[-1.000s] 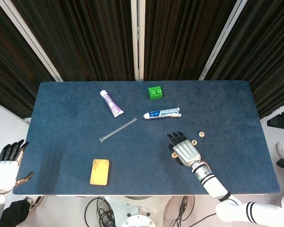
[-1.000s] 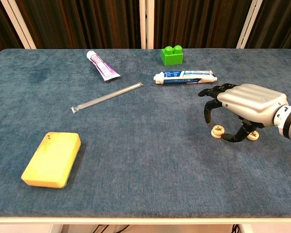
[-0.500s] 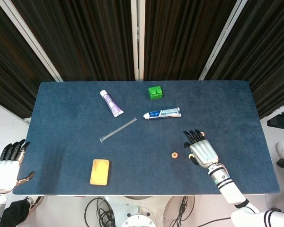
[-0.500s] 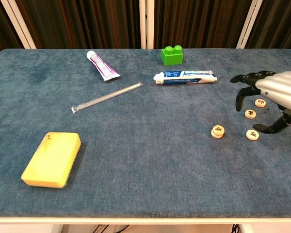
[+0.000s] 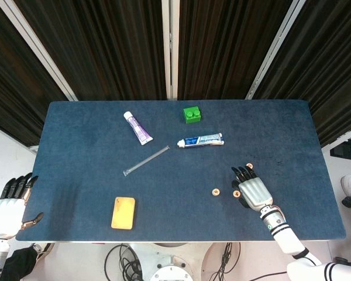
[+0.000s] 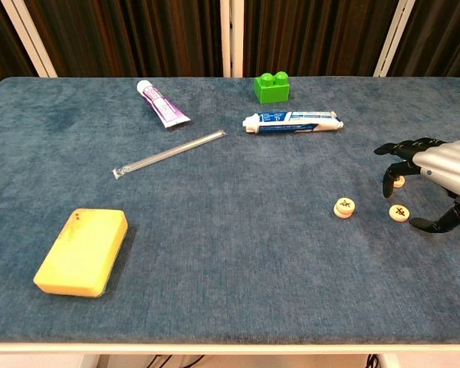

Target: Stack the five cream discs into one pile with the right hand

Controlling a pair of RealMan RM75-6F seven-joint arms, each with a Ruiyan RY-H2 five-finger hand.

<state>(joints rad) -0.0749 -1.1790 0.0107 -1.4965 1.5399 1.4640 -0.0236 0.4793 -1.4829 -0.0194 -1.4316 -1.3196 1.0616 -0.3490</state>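
dark marks on cream discs [image 6: 343,206], toothpaste tube [image 6: 291,121] print, none legible

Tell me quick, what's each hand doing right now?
Left hand: open, holding nothing, off the table's left edge.
Right hand: open, fingers spread above the cream discs, gripping none.

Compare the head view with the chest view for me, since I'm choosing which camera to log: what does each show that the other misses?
Only the head view shows the left robot hand, open beside the table's near left corner. Both views show dark markings on the disc tops. Both share the right robot hand spread over the discs, the double disc, toothpaste, green block, purple tube, straw and sponge.
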